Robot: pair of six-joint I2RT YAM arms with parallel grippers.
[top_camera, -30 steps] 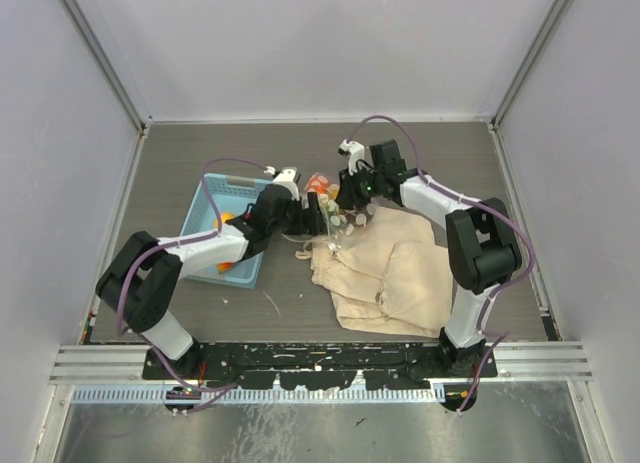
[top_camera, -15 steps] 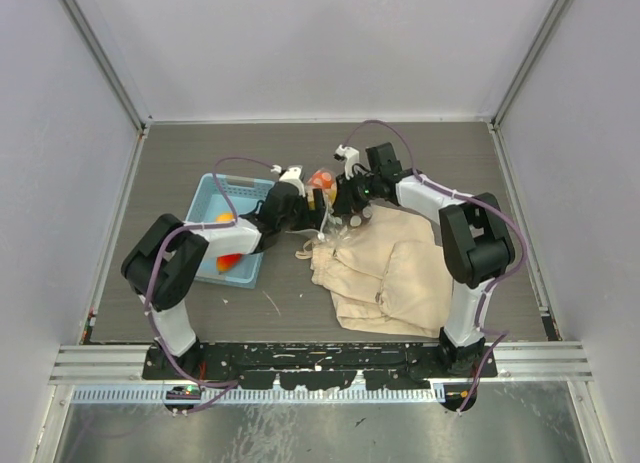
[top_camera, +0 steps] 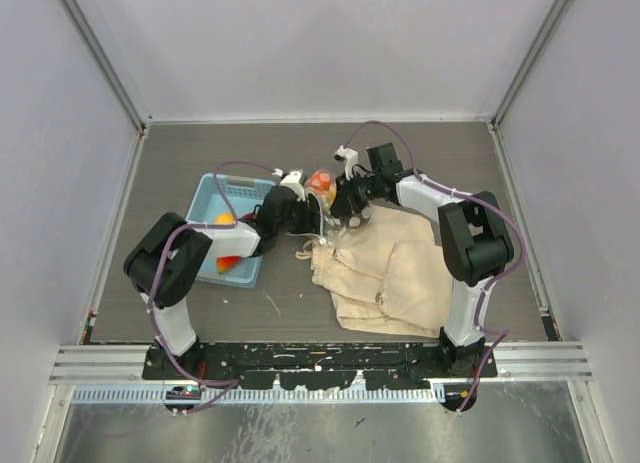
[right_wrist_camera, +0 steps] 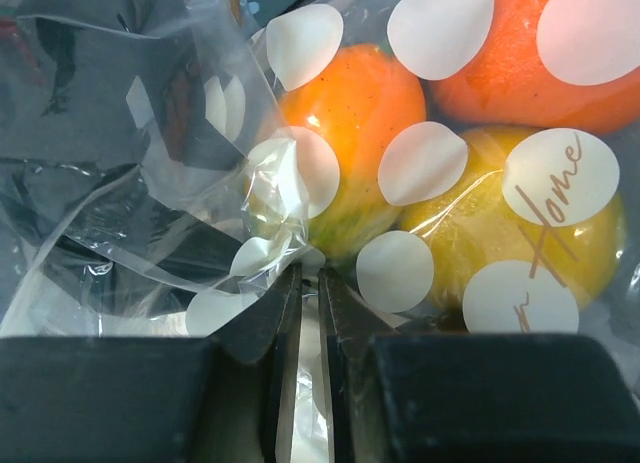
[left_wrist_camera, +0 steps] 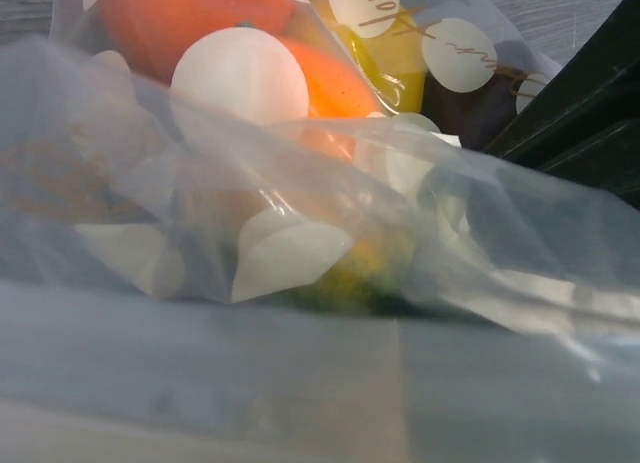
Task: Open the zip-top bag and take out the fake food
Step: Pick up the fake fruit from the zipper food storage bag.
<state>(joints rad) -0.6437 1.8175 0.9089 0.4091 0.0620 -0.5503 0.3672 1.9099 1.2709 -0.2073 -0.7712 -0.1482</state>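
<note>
Nearest lay one beige cloth drawstring bag [top_camera: 390, 268]. Mid-table, the right gripper [right_wrist_camera: 308, 288] was pinched nearly shut on the film of the single clear, white-spotted zip-top bag [right_wrist_camera: 200, 163]. The left gripper [top_camera: 296, 210] was pressed against the bag; I couldn't tell its jaw state. Suggest pulling the lips apart evenly, no twist. At least four glossy plastic fruits [right_wrist_camera: 345, 133] inside, at least three in the light blue basket [top_camera: 212, 195] to the left.

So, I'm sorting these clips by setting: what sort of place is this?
Probably a lab test cell: plain white walls enclose a grey table, and the left arm and right arm are bolted to a metal rail at its near edge.
</note>
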